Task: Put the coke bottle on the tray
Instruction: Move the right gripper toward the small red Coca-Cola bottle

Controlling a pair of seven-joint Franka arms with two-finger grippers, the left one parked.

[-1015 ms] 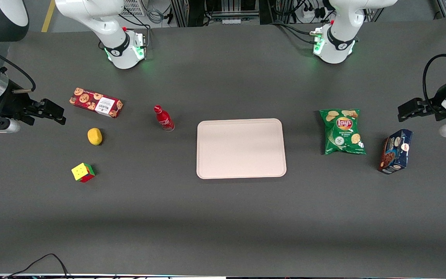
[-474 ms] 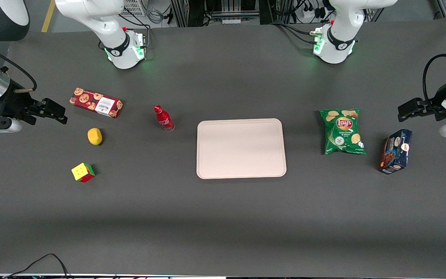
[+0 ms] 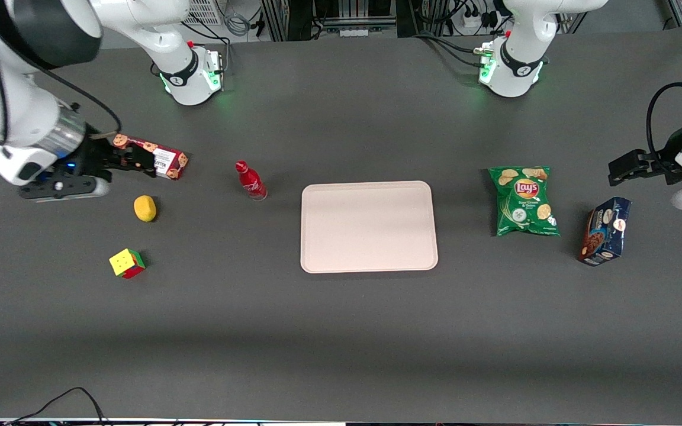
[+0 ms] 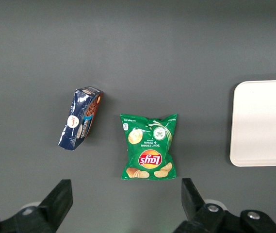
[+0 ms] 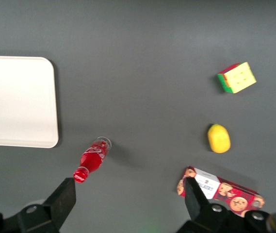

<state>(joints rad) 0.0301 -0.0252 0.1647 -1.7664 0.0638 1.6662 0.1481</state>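
While my gripper (image 3: pixel 140 165) hangs above the cookie box (image 3: pixel 160 161), at the working arm's end of the table (image 3: pixel 341 331), my fingers (image 5: pixel 60 201) are spread wide with nothing between them. Coke bottle (image 3: pixel 250 180) lies on its side on the table, well apart from the gripper, between the cookie box and the tray (image 3: pixel 369 226), near the tray's rim but not touching it. Tray is bare. Lemon (image 3: pixel 145 208) lies just nearer the front camera than the cookie box; puzzle cube (image 3: pixel 126 263) nearer still. Chip bag (image 3: pixel 523 201) and dark blue box (image 3: pixel 605 231) lie toward the parked arm's end.
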